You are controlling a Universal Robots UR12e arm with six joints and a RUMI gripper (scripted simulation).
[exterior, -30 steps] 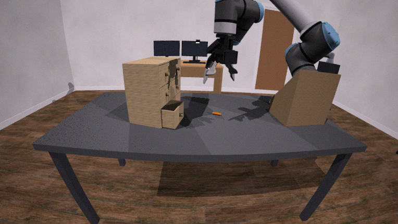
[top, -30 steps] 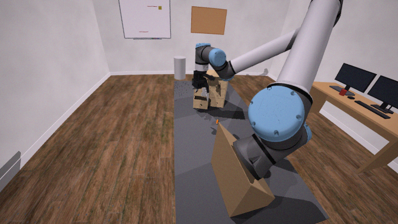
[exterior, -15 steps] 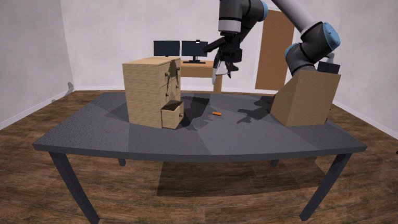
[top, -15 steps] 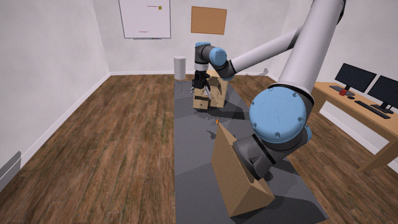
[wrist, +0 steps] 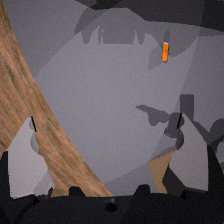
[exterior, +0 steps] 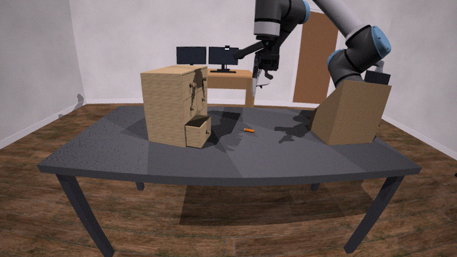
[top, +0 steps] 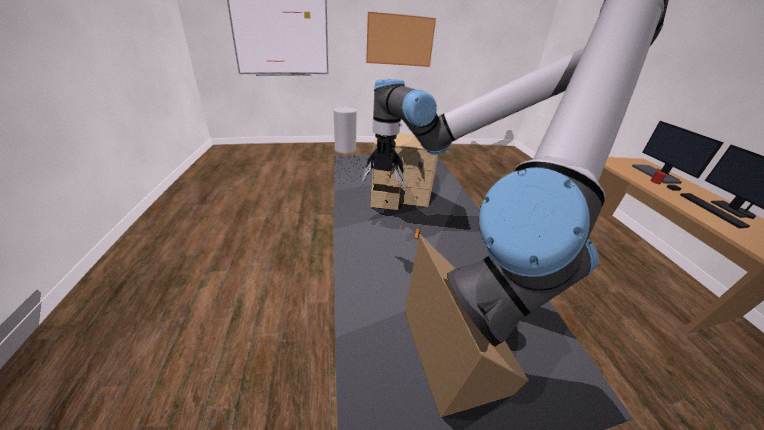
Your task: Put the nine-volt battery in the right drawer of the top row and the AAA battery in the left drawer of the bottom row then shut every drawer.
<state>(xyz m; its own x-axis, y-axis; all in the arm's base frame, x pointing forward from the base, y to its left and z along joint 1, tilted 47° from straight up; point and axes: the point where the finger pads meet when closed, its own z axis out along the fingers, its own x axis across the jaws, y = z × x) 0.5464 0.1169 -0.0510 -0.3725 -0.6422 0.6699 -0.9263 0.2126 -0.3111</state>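
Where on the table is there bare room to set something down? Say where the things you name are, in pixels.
Bare: the stretch between the orange battery (top: pixel 417 233) (exterior: pixel 249 130) (wrist: pixel 165 52) and the near table edge (exterior: pixel 243 181). Crowded: before the chest (top: pixel 406 139) (exterior: pixel 164 108), where the open drawer (top: pixel 384 200) (exterior: pixel 195 136) juts out.

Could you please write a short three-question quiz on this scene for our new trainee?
1. True or false: the chest has more than one drawer pulled out.
2. Multiple choice: where is the orange battery?
A) On top of the chest
B) Between the gripper's fingers
C) Lying on the table
3. Fill in the blank: the gripper is ____ (open or shut).

Key: 1. False; 2. C; 3. open
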